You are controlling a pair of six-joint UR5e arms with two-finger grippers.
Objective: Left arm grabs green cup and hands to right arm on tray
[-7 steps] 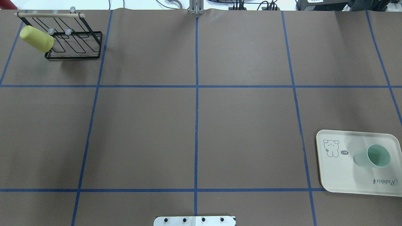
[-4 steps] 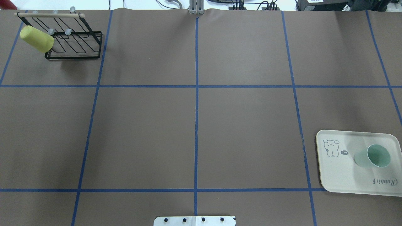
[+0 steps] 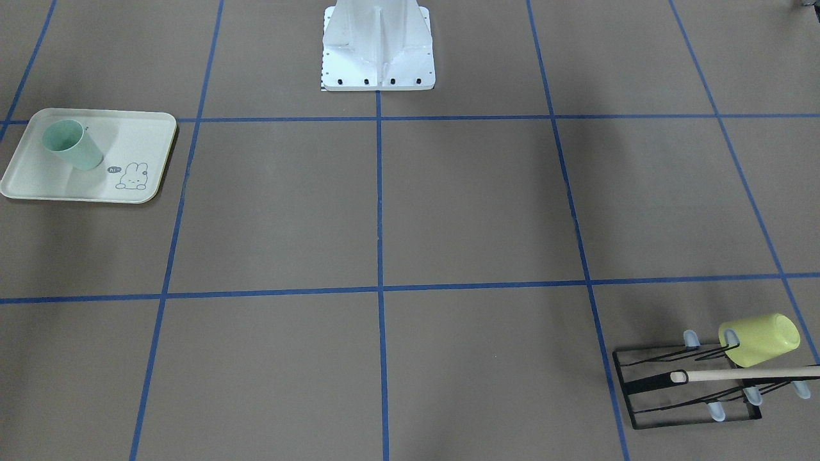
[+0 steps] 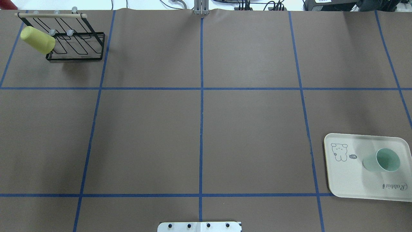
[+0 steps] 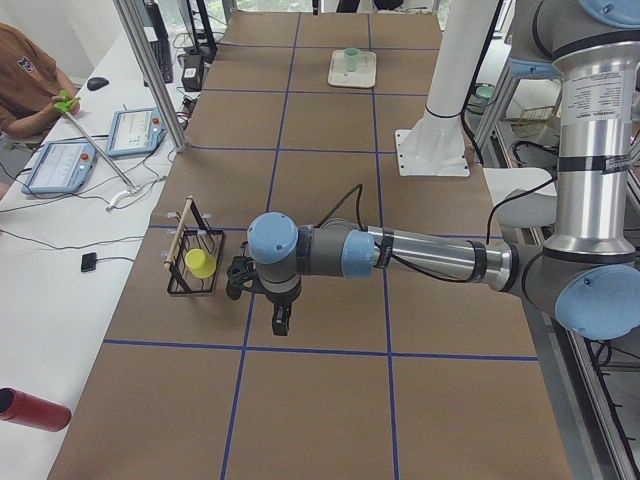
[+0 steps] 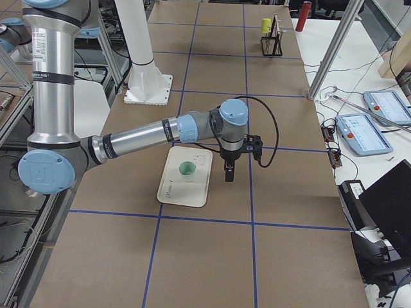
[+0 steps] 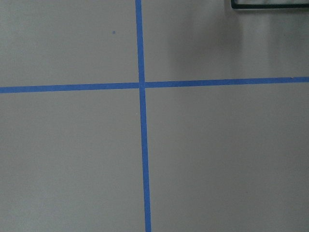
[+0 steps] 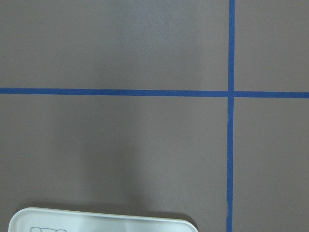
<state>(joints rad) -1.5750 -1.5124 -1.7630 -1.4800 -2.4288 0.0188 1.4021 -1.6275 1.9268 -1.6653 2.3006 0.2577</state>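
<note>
Green cup: pale mint plastic, upright with its mouth up, standing on the right half of the tray; nothing touches it.
Tray: cream plastic, flat on the desk at the near right.
Left end effector: hangs over bare desk on the left, near the rack, fingers pointing down; no cup in it, but I cannot tell whether it is released or clenched.
Right end effector: hangs just beyond the tray's far edge, apart from the cup; released or clenched, I cannot tell.
Progress: judged from how things lie, the cup is already delivered and no step looks left.
Handling: likely light and stiff, with a smooth tapered wall that could slip upward out of a squeeze; a thin wall may flex if pinched hard.
Hold: across the body just below the rim, or 1 finger inside and 1 outside the rim.
Decoy: yellow-green cup hangs tilted on the rack at the far left.
</note>
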